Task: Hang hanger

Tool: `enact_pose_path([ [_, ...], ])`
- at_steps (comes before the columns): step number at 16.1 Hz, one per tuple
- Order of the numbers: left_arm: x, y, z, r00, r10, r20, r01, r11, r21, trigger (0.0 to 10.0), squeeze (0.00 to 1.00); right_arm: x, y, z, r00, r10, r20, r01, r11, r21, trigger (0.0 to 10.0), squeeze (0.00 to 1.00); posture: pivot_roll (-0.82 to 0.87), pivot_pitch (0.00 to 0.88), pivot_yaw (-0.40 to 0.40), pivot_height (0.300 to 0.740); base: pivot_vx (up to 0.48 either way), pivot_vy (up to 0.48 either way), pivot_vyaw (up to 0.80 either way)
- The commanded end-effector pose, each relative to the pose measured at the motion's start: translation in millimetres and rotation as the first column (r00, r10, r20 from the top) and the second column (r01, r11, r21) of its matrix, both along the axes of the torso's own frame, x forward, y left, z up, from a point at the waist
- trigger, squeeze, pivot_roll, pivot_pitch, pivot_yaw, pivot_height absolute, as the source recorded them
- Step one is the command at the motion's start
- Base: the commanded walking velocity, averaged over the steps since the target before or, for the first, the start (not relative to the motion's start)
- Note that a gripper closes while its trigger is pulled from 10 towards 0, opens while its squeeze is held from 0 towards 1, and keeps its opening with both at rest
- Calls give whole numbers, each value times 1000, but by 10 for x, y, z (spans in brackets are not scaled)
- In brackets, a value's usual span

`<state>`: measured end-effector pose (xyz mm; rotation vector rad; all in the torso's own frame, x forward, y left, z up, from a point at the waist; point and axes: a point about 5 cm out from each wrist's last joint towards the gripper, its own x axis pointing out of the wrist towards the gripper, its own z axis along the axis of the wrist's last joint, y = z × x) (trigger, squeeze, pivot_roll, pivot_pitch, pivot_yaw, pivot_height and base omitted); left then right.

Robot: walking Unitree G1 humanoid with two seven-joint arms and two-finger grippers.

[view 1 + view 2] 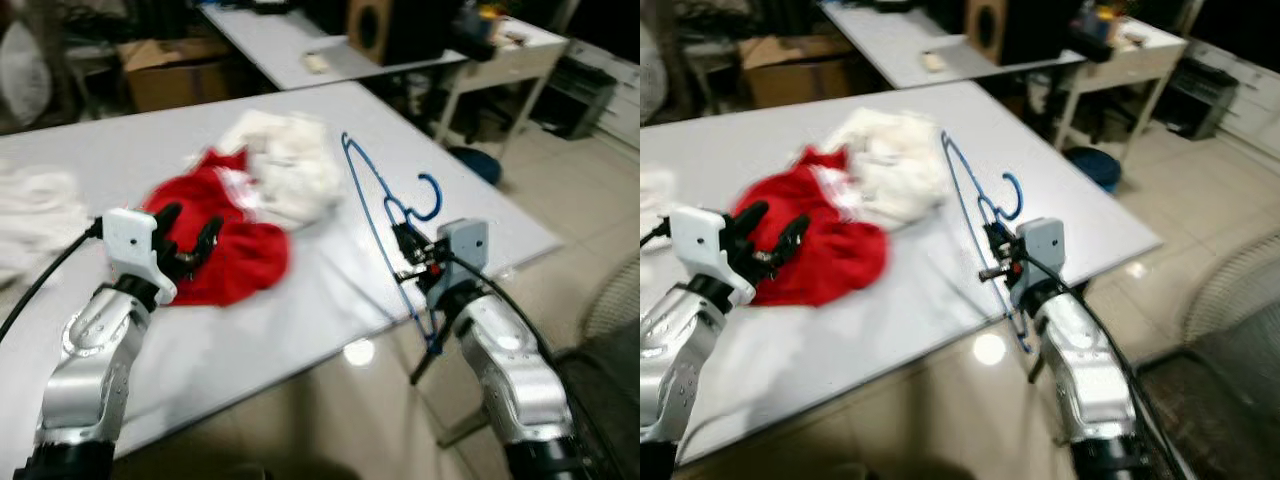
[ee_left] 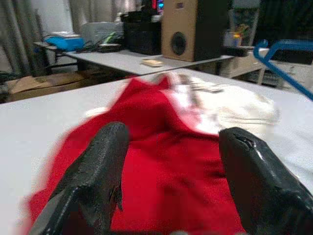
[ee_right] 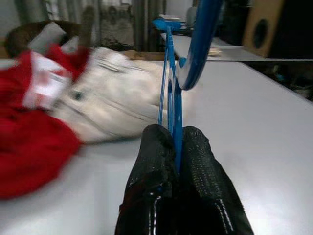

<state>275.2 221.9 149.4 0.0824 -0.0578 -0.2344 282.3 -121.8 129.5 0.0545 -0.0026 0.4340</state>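
Blue hanger [image 1: 372, 205]: held above the near right part of the white table [image 1: 150, 160], hook uppermost. Right gripper [image 3: 177, 161]: fingers clenched on the wire frame close under the hook. Left gripper [image 2: 171, 161]: fingers spread apart, empty, hovering just over the red garment [image 1: 225, 250], which lies beside the white garment [image 1: 290, 165]. The head views are blurred, so the hanger's tilt is uncertain. No rail visible. Recommendation: maintain the firm pinch, keep the hook free and upright, and lift the frame's low end clear of the table edge.
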Motion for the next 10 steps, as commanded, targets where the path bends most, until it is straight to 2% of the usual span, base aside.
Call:
enact_pose_path([
  [1,18,-62,32,1000,-13,21,13,1000,5,10000,0,0,-74,50,1000,-18,18,19,1000,-9,10000,0,1,0,-36,740,0,480,0],
  [2,15,-73,29,1000,-13,22,13,1000,4,10000,0,4,-75,52,1000,-17,18,17,1000,-10,10000,0,1,0,-38,740,0,480,0],
  [3,3,-87,26,1000,10,27,-11,999,33,10000,0,12,-77,60,1000,-11,16,11,1000,-12,10000,0,7,0,-48,740,0,0,0],
  [4,-6,-93,17,999,21,26,-22,998,67,10000,0,11,-75,60,1000,-6,15,6,1000,-15,10000,0,10,0,-51,740,0,-480,0],
  [6,-36,-120,-25,999,33,7,-33,998,53,10000,0,1,-79,54,1000,2,11,-2,1000,-25,10000,0,9,0,-56,740,0,-480,0],
  [8,-53,-149,-83,999,11,-31,-8,997,79,10000,0,-10,-127,50,1000,-10,8,10,999,-31,10000,0,-1,0,-50,740,0,0,0],
  [9,-34,-146,-93,999,2,-40,2,996,88,10000,1000,-22,-171,58,1000,-22,9,22,999,-37,10000,0,-15,0,-46,740,0,0,0],
  [10,-2,-151,-102,999,-3,-49,8,995,100,10000,1000,-27,-218,70,999,-33,12,33,999,-43,10000,0,-16,0,-47,740,0,0,0],
])
